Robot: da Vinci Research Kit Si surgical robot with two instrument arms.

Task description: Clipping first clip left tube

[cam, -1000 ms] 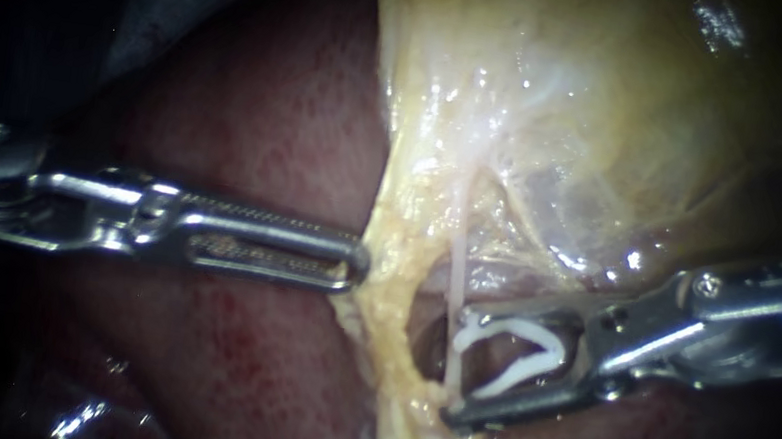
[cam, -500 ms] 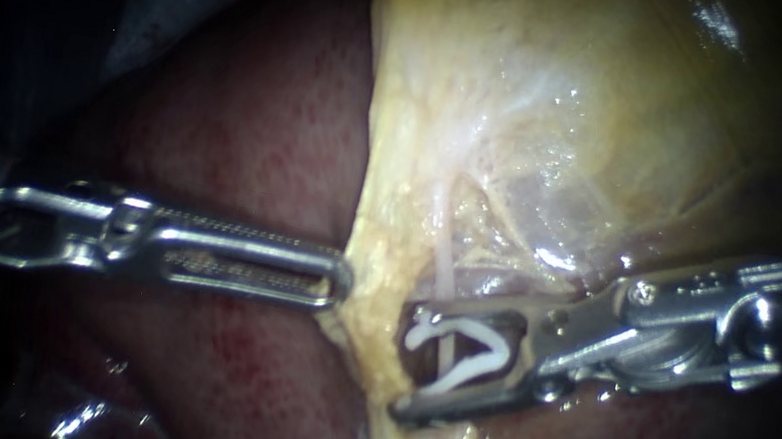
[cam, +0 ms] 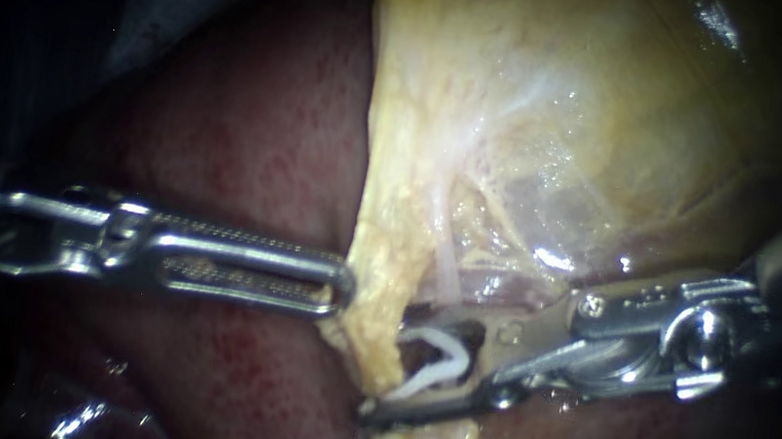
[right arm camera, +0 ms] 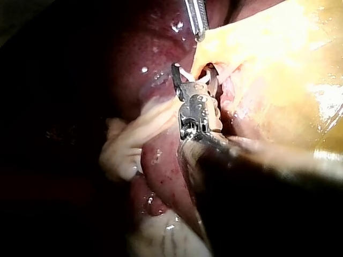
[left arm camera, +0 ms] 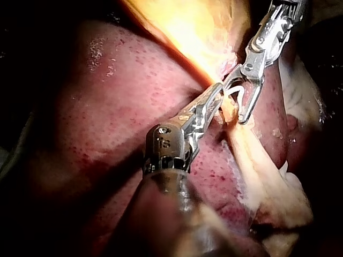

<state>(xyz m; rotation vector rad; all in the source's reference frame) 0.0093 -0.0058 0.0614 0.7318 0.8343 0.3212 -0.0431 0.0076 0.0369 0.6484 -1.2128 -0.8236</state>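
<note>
R instrument (cam: 395, 363) end effector grips clip (cam: 440, 357) astride tube (cam: 445, 272). Tube looks thin, soft, slick and prob. tears easily; I'd clip square across its bare mid-span.

The dark red, speckled liver (cam: 251, 131) is the bed that bears everything in view. It lies under the whole length of the left tool (cam: 343, 289) and shows again beneath the right tool (cam: 390, 359) and its white clip (cam: 432, 366). Directly on it lies a yellowish tissue sheet (cam: 526, 116), glistening, spread ahead of the left tool's tip with its edge drawn to that tip. In the right wrist view a pale tissue band (right arm camera: 128, 144) rests on the wet liver beside the right tool.
</note>
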